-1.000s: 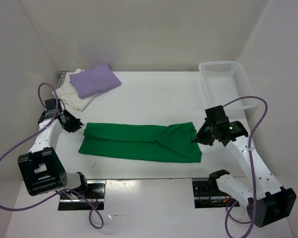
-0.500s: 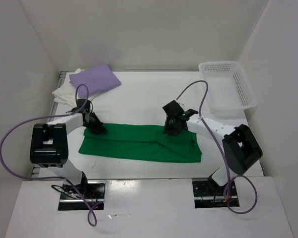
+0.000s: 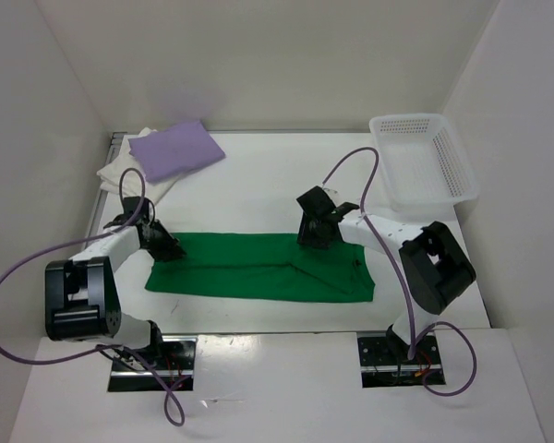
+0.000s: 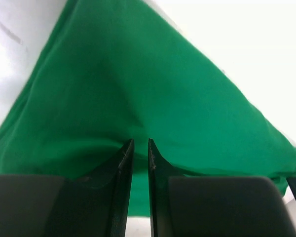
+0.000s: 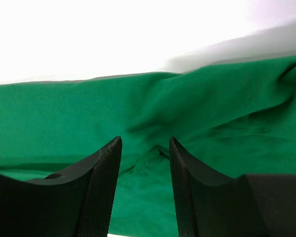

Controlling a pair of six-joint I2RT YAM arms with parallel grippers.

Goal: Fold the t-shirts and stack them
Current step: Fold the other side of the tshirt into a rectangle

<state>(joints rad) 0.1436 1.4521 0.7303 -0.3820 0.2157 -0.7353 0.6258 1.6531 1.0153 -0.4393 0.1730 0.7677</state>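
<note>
- Green t-shirt (image 3: 258,268) — folded into a long band, lying flat toward the near side of the white surface (image 3: 277,175).
- Left gripper (image 3: 170,248) — at the band's far left corner; jaws closed to a thin slit, with green cloth beneath the tips, nothing held.
- Right gripper (image 3: 314,237) — on the band's far edge, right of centre; jaws parted, tips down on wrinkled cloth, nothing clamped.
- Purple t-shirt (image 3: 175,150), folded, resting on white t-shirt (image 3: 129,182) in the far left corner.
- Basket (image 3: 423,166), white and perforated, at far right.
</note>
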